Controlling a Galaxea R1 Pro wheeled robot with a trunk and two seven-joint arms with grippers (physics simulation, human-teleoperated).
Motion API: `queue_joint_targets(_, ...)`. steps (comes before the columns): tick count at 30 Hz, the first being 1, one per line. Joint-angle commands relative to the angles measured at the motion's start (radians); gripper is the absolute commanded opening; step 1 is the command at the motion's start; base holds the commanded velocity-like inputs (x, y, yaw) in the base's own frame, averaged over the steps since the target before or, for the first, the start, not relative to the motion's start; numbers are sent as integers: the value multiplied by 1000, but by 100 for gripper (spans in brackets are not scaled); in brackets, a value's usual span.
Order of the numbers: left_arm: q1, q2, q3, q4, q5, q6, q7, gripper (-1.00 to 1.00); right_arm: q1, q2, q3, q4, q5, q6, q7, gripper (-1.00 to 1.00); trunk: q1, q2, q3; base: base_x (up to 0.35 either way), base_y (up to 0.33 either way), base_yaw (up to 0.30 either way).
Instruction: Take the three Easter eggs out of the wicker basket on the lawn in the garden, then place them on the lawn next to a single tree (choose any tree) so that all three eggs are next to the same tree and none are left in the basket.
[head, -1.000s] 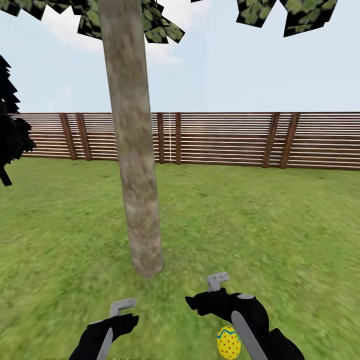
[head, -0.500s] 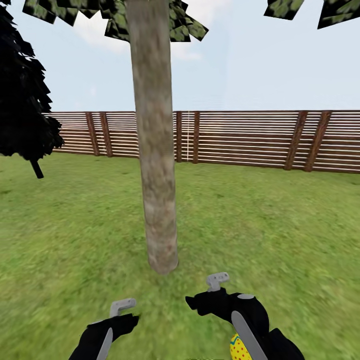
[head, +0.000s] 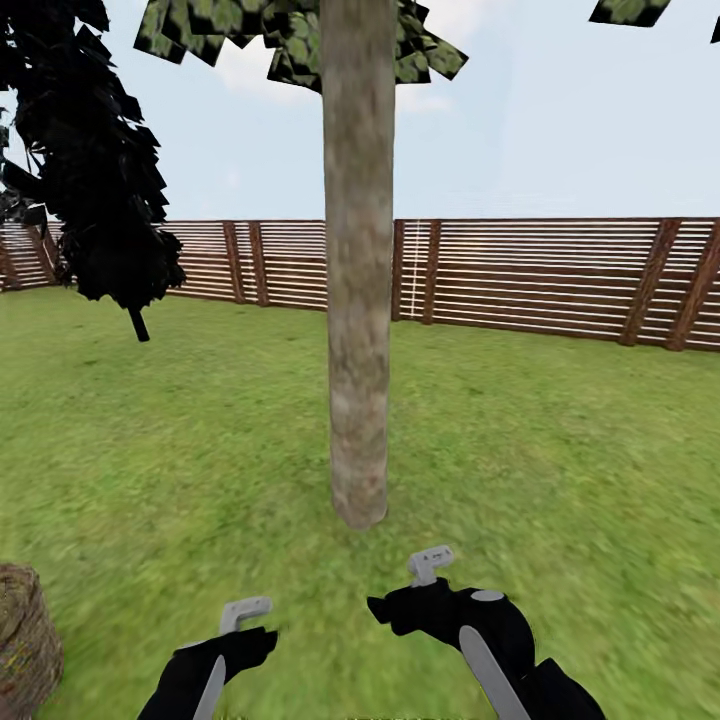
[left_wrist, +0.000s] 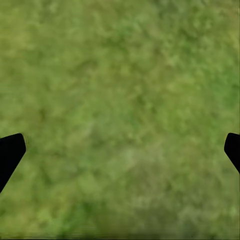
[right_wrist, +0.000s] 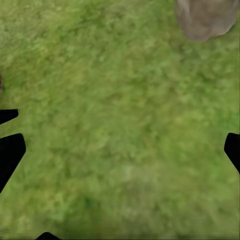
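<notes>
While both arms reach forward low over the lawn (head: 560, 470), the left gripper (left_wrist: 120, 150) and right gripper (right_wrist: 120, 150) hang with their fingers spread wide apart and nothing between them. The tree (head: 358, 300) stands just ahead, its pale mottled trunk upright in the grass. The wicker basket (head: 25, 640), tan and woven, sits at the near left.

A pale mottled tree (head: 358, 300) trunk rises straight ahead of both arms, one obstacle on the lawn (head: 560, 450). Grass lies to either side of it. The wicker basket (head: 25, 640) stands low at far left, a slatted fence (head: 540, 275) well beyond.
</notes>
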Motion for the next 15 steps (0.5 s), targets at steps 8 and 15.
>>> queue_joint_targets(8, -1, -1, 3, -1, 2, 5, 0, 100, -1, -1, 4, -1, -10, 2, -11, 100, -31, 56, 17, -36, 0, 242)
queue_joint_targets(15, 0, -1, 3, 0, 1, 5, 0, 100, -1, -1, 6, -1, -10, 2, -11, 100, -58, 105, 33, -117, 0, 242)
